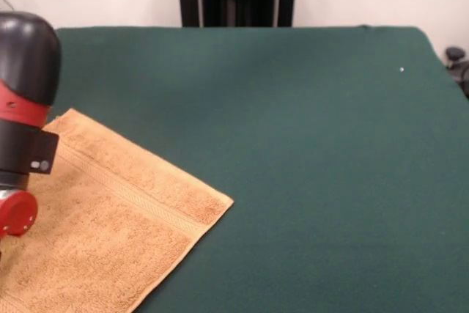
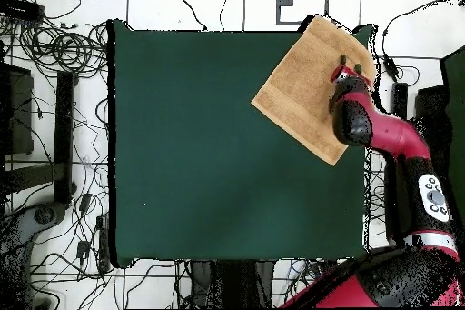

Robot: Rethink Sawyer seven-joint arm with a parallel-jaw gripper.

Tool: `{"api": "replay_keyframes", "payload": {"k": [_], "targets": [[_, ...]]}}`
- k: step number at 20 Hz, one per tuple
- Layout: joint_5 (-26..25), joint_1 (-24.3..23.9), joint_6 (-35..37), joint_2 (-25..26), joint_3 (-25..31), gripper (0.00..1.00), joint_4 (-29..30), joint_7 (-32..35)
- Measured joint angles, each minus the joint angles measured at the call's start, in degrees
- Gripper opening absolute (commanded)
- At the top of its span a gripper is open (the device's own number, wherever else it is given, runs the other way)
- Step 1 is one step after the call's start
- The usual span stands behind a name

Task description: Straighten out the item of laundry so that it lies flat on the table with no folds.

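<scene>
Towel (image 1: 110, 218) at the table (image 1: 308, 144) corner, partly cut off.
Both views show the gripper (image 2: 350, 64) above the towel; it is open.

Robotics lab, red robot arm (image 2: 400, 143) at green felt table (image 2: 209, 143), tangled cables (image 2: 64, 52) across white floor

We see the towel (image 2: 311, 86) lying on the table (image 2: 200, 161) at one corner, turned diagonally, with the arm (image 2: 377, 129) reaching over the towel's outer part.
</scene>
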Motion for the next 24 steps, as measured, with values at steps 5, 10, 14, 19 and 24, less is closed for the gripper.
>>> {"api": "replay_keyframes", "payload": {"k": [5,10,14,19,24], "targets": [[3.31,-0.05,9.20,-0.17,1.84,1.00,-2.15,-7.58],[5.50,0.11,13.75,-0.01,2.42,1.00,-3.58,-12.26],[7.51,0.40,16.69,0.15,2.42,1.00,-4.78,-12.87],[10.07,0.71,20.61,0.40,2.43,1.00,-6.35,-12.87],[11.09,0.81,22.29,0.54,2.44,1.00,-7.05,-12.87]]}}
